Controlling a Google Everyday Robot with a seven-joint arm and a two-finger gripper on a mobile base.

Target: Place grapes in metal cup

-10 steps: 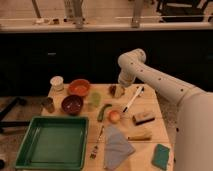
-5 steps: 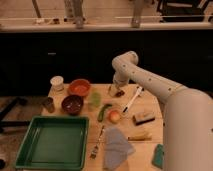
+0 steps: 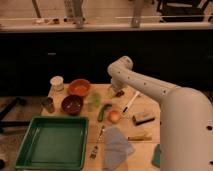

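Note:
The grapes (image 3: pixel 120 93), a small dark reddish bunch, lie on the wooden table (image 3: pixel 145 100) near its back edge. My gripper (image 3: pixel 114 90) hangs from the white arm, which bends down over the table. The gripper sits right at the grapes' left side and is open; the bunch still rests on the table. Whether a finger touches the grapes I cannot tell. The metal cup (image 3: pixel 48 104), a small dull cylinder, stands upright at the table's left edge, well to the left of the gripper.
A white lidded container (image 3: pixel 57 82), orange bowl (image 3: pixel 79 86), dark red bowl (image 3: pixel 72 104) and green cup (image 3: pixel 95 99) stand between gripper and metal cup. A green vegetable (image 3: pixel 104 111), peach fruit (image 3: pixel 114 116), white utensil (image 3: pixel 131 101), brush (image 3: pixel 144 117), grey cloth (image 3: pixel 116 145) and green tray (image 3: pixel 52 142) lie nearer.
The arm has swung left and its elbow has dropped a little, bringing the gripper down beside the grapes. No object on the table has moved.

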